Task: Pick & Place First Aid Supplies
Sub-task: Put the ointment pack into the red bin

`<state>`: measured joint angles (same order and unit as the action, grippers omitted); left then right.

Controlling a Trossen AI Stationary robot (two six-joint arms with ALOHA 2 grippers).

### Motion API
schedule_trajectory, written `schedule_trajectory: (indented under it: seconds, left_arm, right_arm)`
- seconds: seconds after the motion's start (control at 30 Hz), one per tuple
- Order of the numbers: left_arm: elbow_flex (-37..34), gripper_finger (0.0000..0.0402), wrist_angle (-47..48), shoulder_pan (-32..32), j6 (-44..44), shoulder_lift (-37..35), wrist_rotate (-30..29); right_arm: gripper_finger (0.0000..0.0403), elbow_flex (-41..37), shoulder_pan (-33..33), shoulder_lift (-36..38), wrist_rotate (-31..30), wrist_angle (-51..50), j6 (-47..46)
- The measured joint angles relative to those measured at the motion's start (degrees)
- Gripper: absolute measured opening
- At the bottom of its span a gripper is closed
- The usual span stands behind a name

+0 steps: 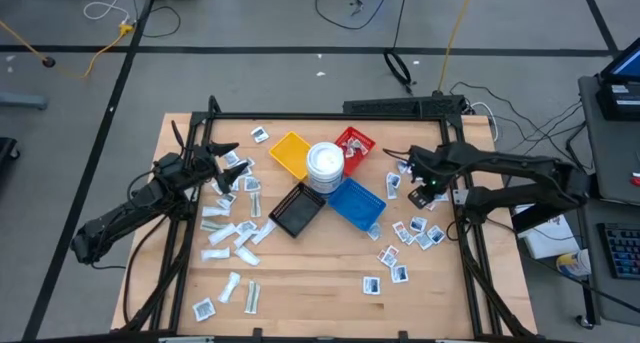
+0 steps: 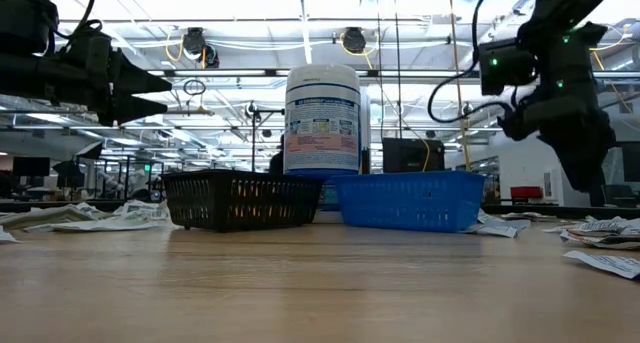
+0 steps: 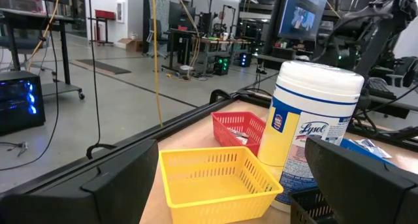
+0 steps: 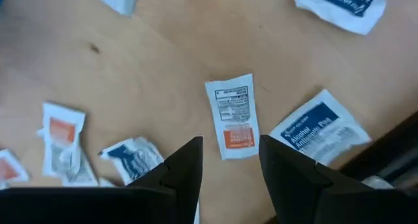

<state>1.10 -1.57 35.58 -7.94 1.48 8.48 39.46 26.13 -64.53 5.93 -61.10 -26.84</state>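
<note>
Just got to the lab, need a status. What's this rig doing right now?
It is sorting first aid packets into trays. The right gripper hangs over the table's right side, fingers partly open, above a white packet with an orange block; nothing is held. The left gripper waits open on the left, facing the yellow tray and white tub. Packets lie scattered on both sides of the table.

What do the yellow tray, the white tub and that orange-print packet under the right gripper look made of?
Yellow tray: likely molded plastic, glossy, with slotted mesh walls. White tub: probably smooth plastic with a ribbed lid and a printed wrap label. Orange-print packet: seems thin paper or foil laminate, matte white, flat with crimped, sealed edges; which one is unclear. It lies on the table, apparently bare wood with visible grain.
</note>
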Motion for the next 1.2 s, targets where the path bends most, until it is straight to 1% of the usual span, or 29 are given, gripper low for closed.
schedule_trajectory:
  seconds: [0.2, 0.4, 0.6, 0.67, 0.73, 0.9, 0.93, 1.1, 1.2]
  left_arm:
    - [0.0, 0.0392, 0.0, 0.0, 0.0, 0.0, 0.0]
    - [0.0, 0.0392, 0.0, 0.0, 0.0, 0.0, 0.0]
    - [0.0, 0.0392, 0.0, 0.0, 0.0, 0.0, 0.0]
    - [0.0, 0.0392, 0.0, 0.0, 0.0, 0.0, 0.0]
    - [0.0, 0.0392, 0.0, 0.0, 0.0, 0.0, 0.0]
    - [0.0, 0.0392, 0.0, 0.0, 0.0, 0.0, 0.0]
    - [0.0, 0.0392, 0.0, 0.0, 0.0, 0.0, 0.0]
    - [0.0, 0.0392, 0.0, 0.0, 0.0, 0.0, 0.0]
    - [0.0, 0.0392, 0.0, 0.0, 0.0, 0.0, 0.0]
  right_arm:
    - [0.0143, -3.3, 0.0, -2.8, -0.1, 5.8, -1.0]
    - [0.0141, -5.5, -0.1, -7.2, 0.1, 11.7, -0.9]
    - [0.0137, -6.1, -0.1, -10.7, -0.1, 12.9, -1.2]
    - [0.0125, -6.2, -0.4, -11.4, -0.4, 12.8, -1.2]
    - [0.0101, -6.2, -1.1, -11.6, -1.4, 12.7, -1.3]
    - [0.0017, -6.2, -2.3, -11.6, -2.4, 13.1, -2.5]
    - [0.001, -6.3, -2.3, -11.6, -2.4, 13.1, -2.5]
    - [0.0004, -6.2, -2.3, -11.6, -2.6, 12.9, -3.9]
    - [0.0003, -4.5, -2.3, -11.6, -3.1, 10.8, -3.9]
